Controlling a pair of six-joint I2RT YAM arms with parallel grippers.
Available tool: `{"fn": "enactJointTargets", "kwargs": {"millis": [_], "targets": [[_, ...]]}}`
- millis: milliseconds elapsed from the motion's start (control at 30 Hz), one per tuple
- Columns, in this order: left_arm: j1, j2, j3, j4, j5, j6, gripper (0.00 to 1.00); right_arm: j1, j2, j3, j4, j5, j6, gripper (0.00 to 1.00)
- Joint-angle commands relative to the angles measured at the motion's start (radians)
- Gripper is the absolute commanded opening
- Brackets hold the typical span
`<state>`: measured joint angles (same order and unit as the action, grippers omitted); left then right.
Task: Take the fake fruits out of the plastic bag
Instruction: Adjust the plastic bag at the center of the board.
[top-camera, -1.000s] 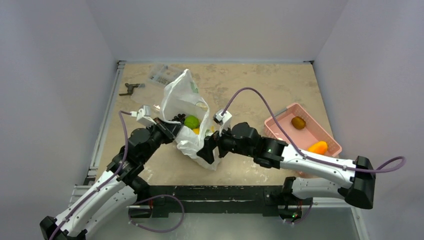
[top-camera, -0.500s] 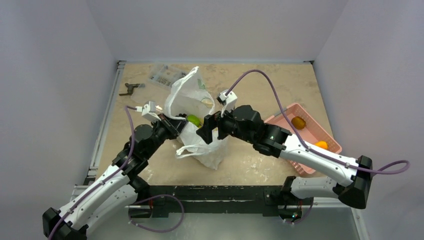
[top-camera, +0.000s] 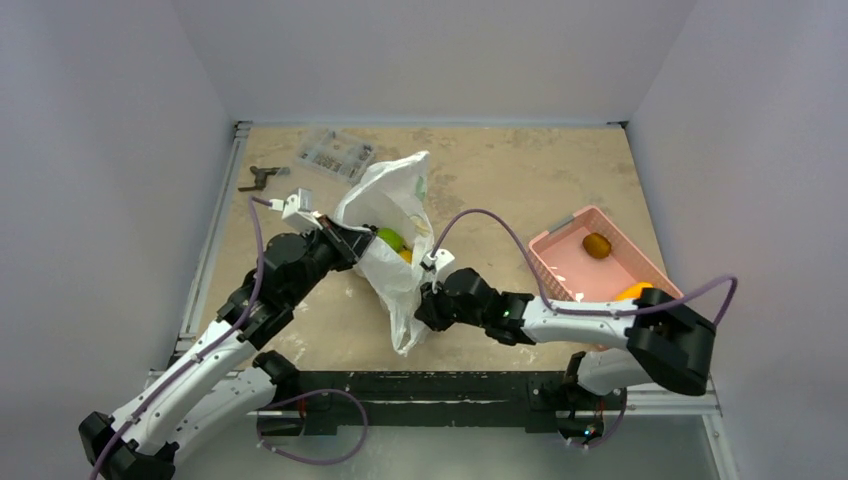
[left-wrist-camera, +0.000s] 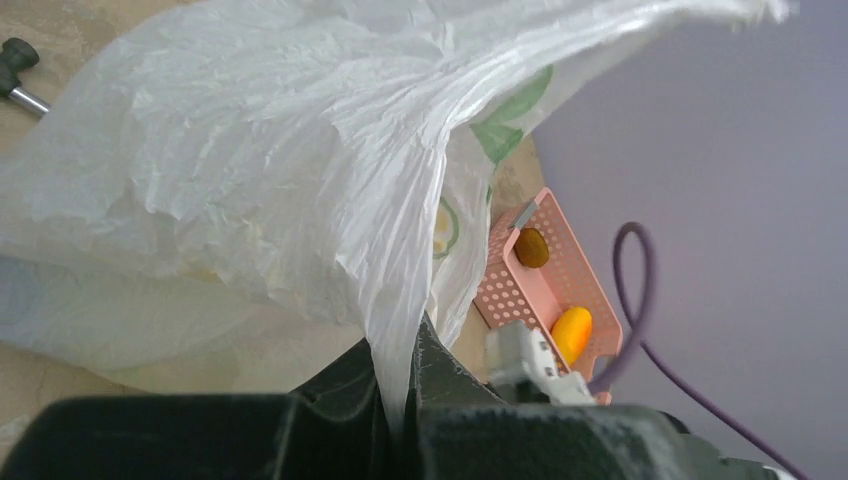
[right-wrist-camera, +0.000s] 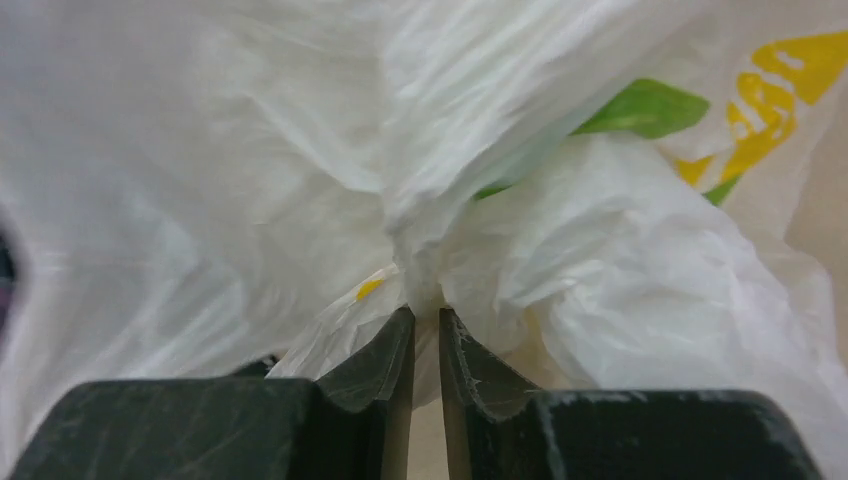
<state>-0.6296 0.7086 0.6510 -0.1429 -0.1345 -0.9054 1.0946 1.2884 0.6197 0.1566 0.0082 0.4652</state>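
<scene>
The plastic bag (top-camera: 398, 285) hangs crumpled at the table's middle, its mouth facing up and right. A green fake fruit (top-camera: 389, 237) and a yellow-orange one (top-camera: 405, 255) show inside the mouth. My left gripper (top-camera: 348, 240) is shut on the bag's upper left rim; in the left wrist view the film (left-wrist-camera: 250, 150) runs down between the jaws (left-wrist-camera: 401, 385). My right gripper (top-camera: 419, 305) sits low at the bag's right side. In the right wrist view its jaws (right-wrist-camera: 427, 318) stand almost together with a pinch of the bag (right-wrist-camera: 250, 150) caught at their tips.
A pink basket (top-camera: 560, 238) at the right holds a brown fruit (top-camera: 597, 245) and an orange fruit (top-camera: 632, 292); the basket (left-wrist-camera: 560, 275) also shows in the left wrist view. A clear parts box (top-camera: 335, 153) and a dark tool (top-camera: 262, 178) lie at the back left.
My right gripper dropped from beside the bag's mouth to its lower right side and closed on the film. The bag's top leaned to the right. The left gripper kept its hold.
</scene>
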Motion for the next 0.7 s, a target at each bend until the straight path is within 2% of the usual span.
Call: {"fn": "enactJointTargets", "kwargs": {"millis": [0, 100, 200, 233, 433, 500, 533, 667], "targets": [[0.005, -0.008, 0.075, -0.004, 0.03, -0.007, 0.0, -0.003, 0.098, -0.036, 0.214, 0.227, 0.018, 0.13], [0.012, -0.002, 0.082, -0.024, 0.075, 0.012, 0.0, -0.004, 0.128, 0.0, 0.201, 0.226, 0.0, 0.13], [0.059, -0.004, 0.086, -0.056, 0.144, 0.024, 0.0, -0.004, 0.109, 0.049, 0.071, 0.234, 0.023, 0.17], [0.08, -0.008, 0.081, -0.055, 0.185, 0.031, 0.0, -0.003, 0.079, 0.047, 0.042, 0.233, 0.027, 0.22], [0.216, -0.01, 0.051, -0.069, 0.447, 0.084, 0.0, -0.004, -0.231, -0.001, -0.061, 0.115, 0.009, 0.71], [0.223, -0.012, 0.06, -0.114, 0.468, 0.116, 0.0, -0.004, -0.272, 0.065, -0.159, 0.135, -0.004, 0.95], [0.223, -0.015, 0.063, -0.132, 0.468, 0.127, 0.0, -0.008, -0.275, 0.111, -0.211, 0.161, -0.006, 0.98], [0.223, -0.042, 0.034, -0.133, 0.459, 0.121, 0.0, -0.024, -0.22, 0.291, -0.369, 0.273, 0.027, 0.99]]}}
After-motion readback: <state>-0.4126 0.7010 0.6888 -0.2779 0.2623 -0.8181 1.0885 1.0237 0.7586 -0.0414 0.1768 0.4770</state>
